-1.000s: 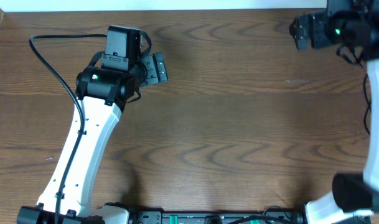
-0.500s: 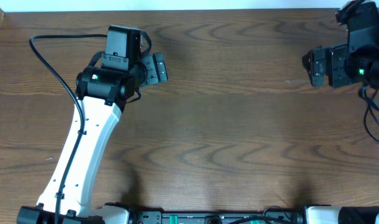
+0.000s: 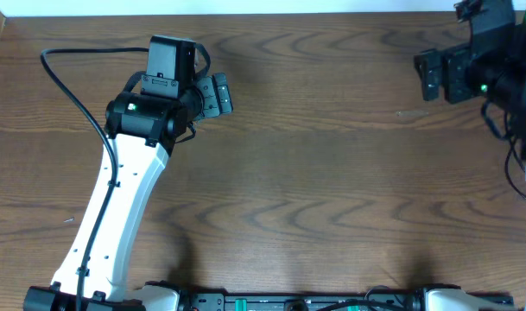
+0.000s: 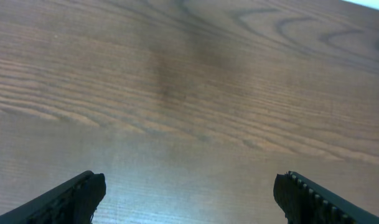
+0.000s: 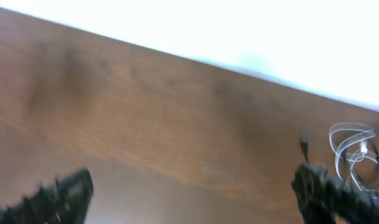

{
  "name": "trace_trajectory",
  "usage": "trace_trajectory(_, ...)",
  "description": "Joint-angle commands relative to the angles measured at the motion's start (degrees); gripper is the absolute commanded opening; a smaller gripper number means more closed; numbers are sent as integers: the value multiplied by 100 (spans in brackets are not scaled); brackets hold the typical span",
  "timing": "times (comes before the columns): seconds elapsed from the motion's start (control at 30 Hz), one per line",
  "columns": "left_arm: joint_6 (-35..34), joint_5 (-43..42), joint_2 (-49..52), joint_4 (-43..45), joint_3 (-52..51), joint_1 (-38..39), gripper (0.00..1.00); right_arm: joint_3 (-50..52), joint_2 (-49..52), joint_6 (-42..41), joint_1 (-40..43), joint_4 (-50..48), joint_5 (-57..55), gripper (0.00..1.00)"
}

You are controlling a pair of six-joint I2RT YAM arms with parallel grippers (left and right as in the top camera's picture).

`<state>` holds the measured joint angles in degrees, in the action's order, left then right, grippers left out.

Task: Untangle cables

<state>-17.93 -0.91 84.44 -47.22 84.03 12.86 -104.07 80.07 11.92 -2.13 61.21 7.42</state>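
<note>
A tangle of thin white cable loops (image 5: 357,152) with a small black plug end (image 5: 304,144) lies on the wooden table, at the far right of the right wrist view and close to the table's far edge. No white cables show in the overhead view. My right gripper (image 5: 189,193) is open and empty, with its right finger just in front of the tangle. In the overhead view it (image 3: 428,73) is at the top right. My left gripper (image 4: 189,196) is open and empty over bare wood, at the upper left in the overhead view (image 3: 218,95).
The wooden table (image 3: 314,173) ends at a white strip along the far edge (image 3: 245,7). A thick black wire (image 3: 72,86) loops from the left arm. The arm bases stand along the front edge.
The right arm swung down from the top right corner, then came back up a little and turned. The left arm has not moved.
</note>
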Motion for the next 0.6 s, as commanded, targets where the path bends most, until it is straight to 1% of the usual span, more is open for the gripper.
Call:
trace_trajectory(0.0, 76, 98, 55, -11, 52, -9, 93, 1530, -876, 417, -4, -1233, -44, 99)
trace_trajectory(0.03, 76, 98, 55, -11, 52, -9, 93, 2472, -1355, 564, -4, -2081, -44, 99)
trace_trajectory(0.13, 76, 98, 55, -11, 52, -9, 93, 3834, -2085, 761, -2, -3342, -42, 99)
trace_trajectory(0.23, 76, 98, 55, -11, 52, -9, 93, 5099, -2820, 765, 13, -4468, -42, 99)
trace_trajectory(0.37, 76, 98, 55, -11, 52, -9, 93, 6533, -3823, 765, 33, -5532, -44, 99)
trace_trajectory(0.4, 76, 98, 55, -11, 52, -9, 93, 6979, -4225, 767, 33, -5796, -46, 99)
trace_trajectory(0.57, 76, 98, 55, -11, 52, -9, 93, 8367, -5678, 787, 140, -6419, -66, 99)
